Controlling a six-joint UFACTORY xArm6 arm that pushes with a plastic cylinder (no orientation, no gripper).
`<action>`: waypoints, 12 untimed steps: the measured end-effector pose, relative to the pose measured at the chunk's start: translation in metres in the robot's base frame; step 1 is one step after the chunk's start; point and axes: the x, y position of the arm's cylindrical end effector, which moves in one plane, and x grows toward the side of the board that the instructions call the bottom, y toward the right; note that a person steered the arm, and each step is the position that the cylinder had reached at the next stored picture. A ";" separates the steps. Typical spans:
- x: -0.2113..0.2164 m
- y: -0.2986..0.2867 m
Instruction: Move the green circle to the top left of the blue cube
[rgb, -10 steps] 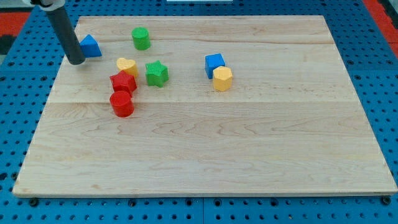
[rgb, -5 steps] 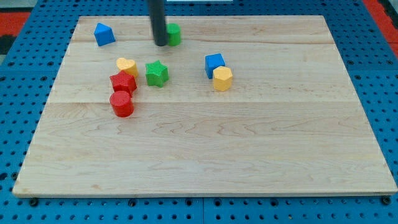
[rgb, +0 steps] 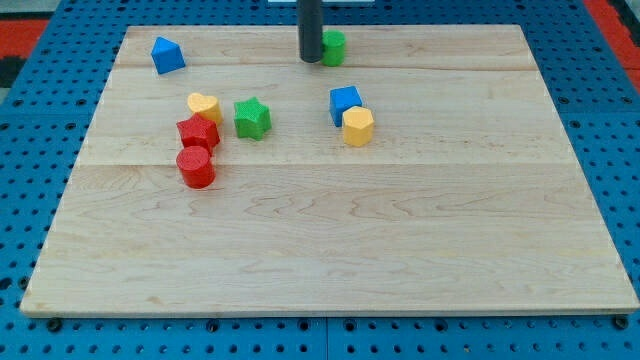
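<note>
The green circle (rgb: 334, 47) stands near the board's top edge, above and slightly left of the blue cube (rgb: 345, 103). My tip (rgb: 311, 59) touches the green circle's left side; the rod hides part of it. A yellow hexagon block (rgb: 357, 126) touches the blue cube at its lower right.
A green star (rgb: 252, 118) lies left of the blue cube. A yellow heart (rgb: 204, 106), a red star-like block (rgb: 197, 133) and a red cylinder (rgb: 196, 167) cluster at the left. A blue house-shaped block (rgb: 167, 55) sits at the top left of the wooden board (rgb: 330, 240).
My tip swept from the left edge across the top, pushing the green circle rightward along the top edge. The blue house-shaped block shifted up and right early on. Other blocks stayed put.
</note>
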 end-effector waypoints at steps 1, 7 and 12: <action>-0.004 0.034; -0.048 0.063; -0.017 -0.010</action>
